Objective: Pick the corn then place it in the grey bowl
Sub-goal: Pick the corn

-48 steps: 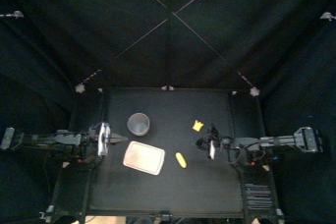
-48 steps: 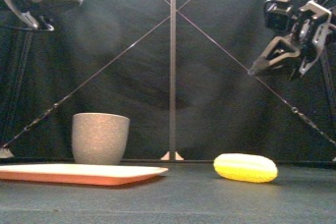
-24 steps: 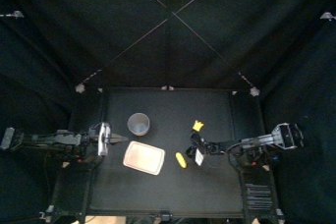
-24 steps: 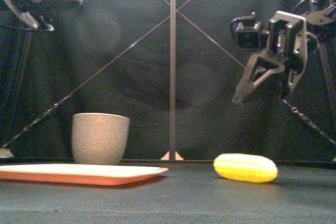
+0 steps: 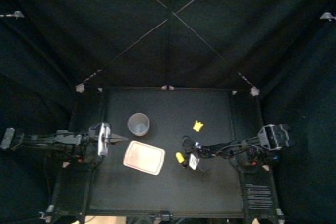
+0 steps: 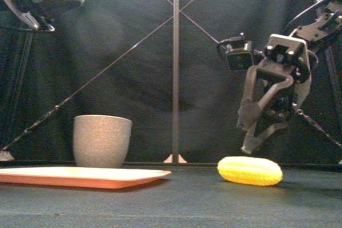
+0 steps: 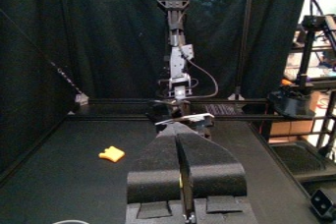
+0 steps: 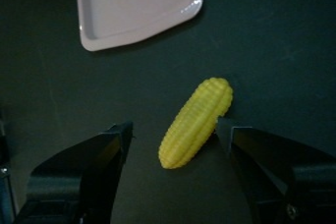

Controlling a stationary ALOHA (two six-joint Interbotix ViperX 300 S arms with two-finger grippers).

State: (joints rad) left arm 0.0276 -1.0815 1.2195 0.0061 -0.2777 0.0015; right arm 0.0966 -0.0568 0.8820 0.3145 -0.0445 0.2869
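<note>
The yellow corn (image 5: pixel 180 158) lies on the table just right of the pink tray; in the front view the corn (image 6: pixel 250 170) rests low at the right. My right gripper (image 5: pixel 195 155) hangs open a little above it, and the right wrist view shows the corn (image 8: pixel 197 122) between the spread jaws, untouched. The tall grey speckled cup (image 5: pixel 140 122) stands upright behind the tray, at the left in the front view (image 6: pixel 102 139). My left gripper (image 5: pixel 102 140) rests shut at the table's left side, its jaws (image 7: pixel 184 147) pressed together on nothing.
The flat pink tray (image 5: pixel 143 156) lies left of the corn, its corner (image 8: pixel 138 7) showing in the right wrist view. A small yellow toy (image 5: pixel 198 126) sits behind the corn, also seen from the left wrist (image 7: pixel 110 153).
My right arm has swung in from the right and come down, so its open gripper now hangs just over the corn. The left arm, corn, cup and tray have not moved.
</note>
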